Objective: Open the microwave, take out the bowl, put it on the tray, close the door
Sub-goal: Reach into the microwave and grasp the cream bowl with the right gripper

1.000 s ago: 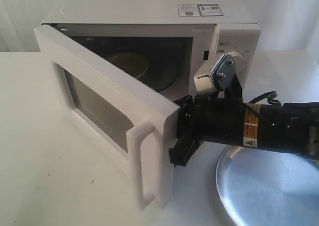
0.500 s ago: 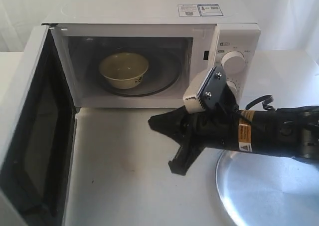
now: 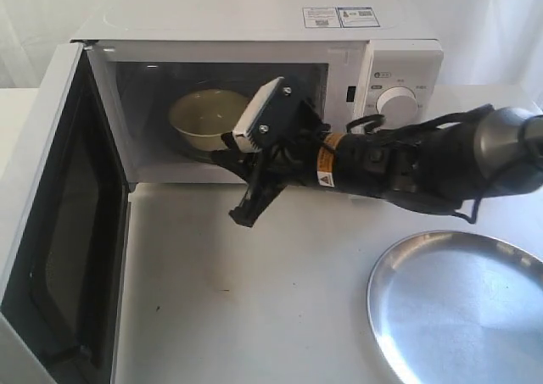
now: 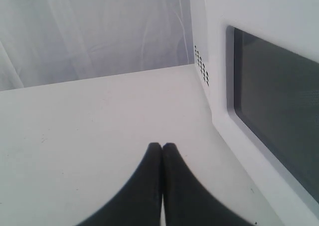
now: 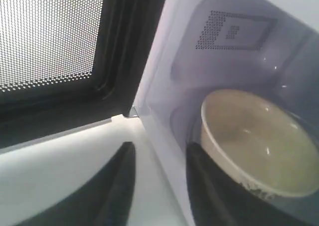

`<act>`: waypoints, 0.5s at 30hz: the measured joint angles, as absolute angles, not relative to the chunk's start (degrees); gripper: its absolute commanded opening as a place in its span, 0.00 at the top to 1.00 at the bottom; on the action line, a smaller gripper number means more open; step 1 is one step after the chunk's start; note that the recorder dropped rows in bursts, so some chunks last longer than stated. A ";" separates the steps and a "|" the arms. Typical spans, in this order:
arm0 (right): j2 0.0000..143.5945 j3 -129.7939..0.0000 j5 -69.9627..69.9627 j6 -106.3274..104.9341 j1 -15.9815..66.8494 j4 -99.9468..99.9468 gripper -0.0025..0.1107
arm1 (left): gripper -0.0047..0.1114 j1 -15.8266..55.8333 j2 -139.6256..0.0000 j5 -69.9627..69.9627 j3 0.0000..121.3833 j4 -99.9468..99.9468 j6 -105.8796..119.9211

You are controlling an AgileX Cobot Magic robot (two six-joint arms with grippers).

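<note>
The exterior camera looks down from the near side across the worktop [image 3: 254, 299] to the microwave [image 3: 254, 28] at the far edge. The left wrist camera sits low, close to the outer face of the open door [image 4: 264, 101]. The right wrist camera peers from close range into the cavity at the bowl [image 5: 254, 136], which the exterior view shares.

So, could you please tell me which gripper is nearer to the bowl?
The right. The right gripper is at the mouth of the microwave, just in front of the bowl; the left gripper sits outside the open door, away from it.
</note>
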State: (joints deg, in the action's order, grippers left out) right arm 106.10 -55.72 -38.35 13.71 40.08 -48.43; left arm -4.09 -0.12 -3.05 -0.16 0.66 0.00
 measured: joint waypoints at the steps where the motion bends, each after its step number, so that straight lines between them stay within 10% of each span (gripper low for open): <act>1: 107.60 -58.99 -35.52 12.86 41.04 -49.08 0.49 | 0.96 -4.09 -0.12 -3.05 -0.16 0.66 0.00; 15: 123.30 -81.38 -20.23 9.82 42.65 -50.79 0.54 | 0.96 -4.09 -0.12 -3.05 -0.16 0.66 0.00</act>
State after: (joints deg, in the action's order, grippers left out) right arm 123.30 -81.38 -20.23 9.82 42.65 -50.79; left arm -4.09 -0.12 -3.05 -0.16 0.66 0.00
